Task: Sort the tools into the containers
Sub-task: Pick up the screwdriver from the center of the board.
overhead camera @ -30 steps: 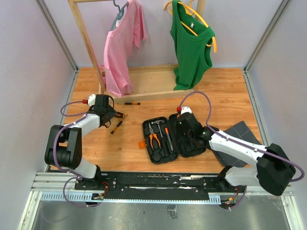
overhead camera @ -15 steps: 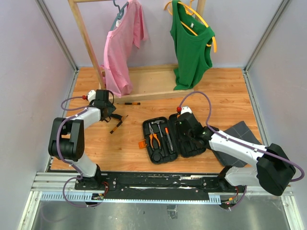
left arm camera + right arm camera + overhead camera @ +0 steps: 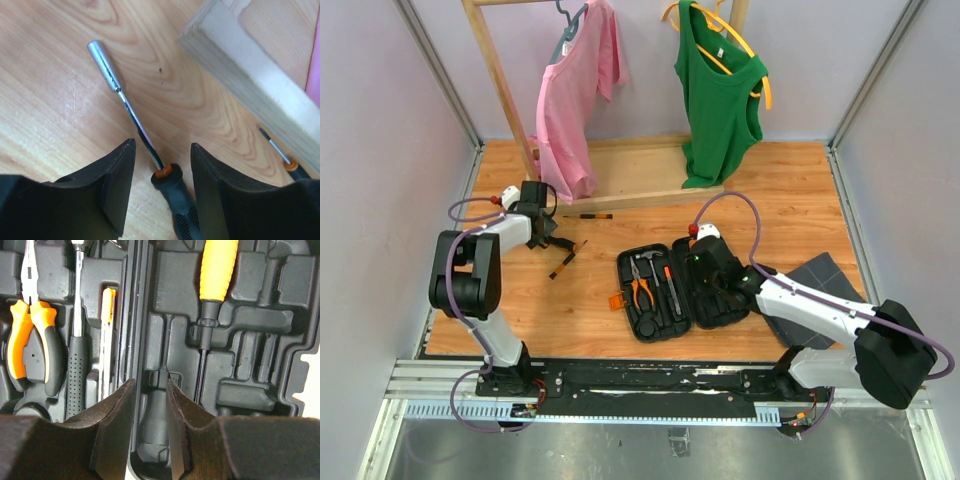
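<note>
Pliers (image 3: 32, 335) and hammer (image 3: 76, 365) are sitting in the case (image 3: 260, 305); I am straddling a screwdriver (image 3: 131, 112) left of it, left gripper (image 3: 162, 152) parted, right gripper (image 3: 150, 392) hovering over it barely parted, other screwdrivers (image 3: 565, 263) lying loose left of it.

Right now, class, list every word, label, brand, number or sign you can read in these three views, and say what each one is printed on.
None: no view shows a readable word, number or logo.
tool case: plain moulded plastic; any tiny marks are too small to read.
orange-handled pliers, screwdriver, pink shirt, green top: no lettering visible.
</note>
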You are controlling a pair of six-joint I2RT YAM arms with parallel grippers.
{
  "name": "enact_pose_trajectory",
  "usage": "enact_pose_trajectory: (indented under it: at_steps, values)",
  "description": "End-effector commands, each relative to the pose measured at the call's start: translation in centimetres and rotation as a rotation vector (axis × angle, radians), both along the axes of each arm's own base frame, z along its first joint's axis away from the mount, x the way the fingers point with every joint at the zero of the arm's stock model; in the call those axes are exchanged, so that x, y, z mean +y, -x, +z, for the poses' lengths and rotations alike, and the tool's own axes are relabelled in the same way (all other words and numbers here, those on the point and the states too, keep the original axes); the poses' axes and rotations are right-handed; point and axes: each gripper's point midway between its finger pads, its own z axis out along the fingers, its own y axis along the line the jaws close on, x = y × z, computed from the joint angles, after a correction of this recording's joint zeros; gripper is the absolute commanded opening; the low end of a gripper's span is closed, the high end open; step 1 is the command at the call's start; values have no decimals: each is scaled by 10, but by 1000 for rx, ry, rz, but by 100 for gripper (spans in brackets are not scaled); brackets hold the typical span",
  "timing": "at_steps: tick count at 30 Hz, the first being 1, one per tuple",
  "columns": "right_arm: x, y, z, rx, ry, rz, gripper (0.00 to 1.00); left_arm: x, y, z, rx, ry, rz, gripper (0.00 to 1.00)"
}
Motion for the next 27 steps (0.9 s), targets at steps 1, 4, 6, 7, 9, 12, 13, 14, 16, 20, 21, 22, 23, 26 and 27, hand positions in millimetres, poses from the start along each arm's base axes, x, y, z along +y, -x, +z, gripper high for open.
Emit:
enact_pose_trajectory:
  at_steps: [1, 4, 6, 7, 9, 12, 13, 14, 16, 20, 21, 22, 23, 26, 27]
  values:
    - [-10, -6, 1, -27, -4, -36, 32, 13, -2, -9, 58, -43, 24, 51]
    - [-11, -5, 0, -31, -11, -40, 32, 15, -1, -18, 97, -59, 15, 45]
    - [-12, -5, 0, -35, -11, -42, 32, 15, 2, -22, 110, -60, 11, 40]
    - [-13, -5, 1, -38, -11, -43, 32, 15, 3, -23, 112, -57, 7, 38]
    - [-14, -6, 1, -42, -10, -43, 32, 14, 5, -25, 115, -49, 2, 33]
    - [-15, -8, 3, -50, -8, -37, 32, 14, 10, -23, 112, -48, 3, 26]
    - [-15, -8, 3, -51, -8, -36, 32, 15, 12, -22, 111, -50, 6, 24]
    - [-15, -9, 4, -52, -8, -34, 32, 15, 14, -21, 105, -49, 8, 21]
    - [-14, -10, 4, -54, -9, -32, 32, 16, 18, -19, 99, -46, 11, 18]
    - [-13, -10, 3, -48, -15, -26, 32, 23, 26, -15, 85, -35, 29, 12]
    - [-12, -10, 3, -47, -18, -25, 33, 24, 28, -14, 81, -32, 32, 9]
    - [-12, -9, 2, -44, -18, -25, 32, 26, 30, -12, 74, -29, 37, 7]
    - [-12, -9, 1, -42, -18, -24, 32, 28, 32, -10, 65, -24, 43, 5]
    - [-11, -9, 1, -39, -21, -25, 33, 32, 35, -4, 39, -17, 47, 1]
    - [-11, -9, 1, -39, -22, -23, 33, 32, 35, 0, 28, -18, 47, 0]
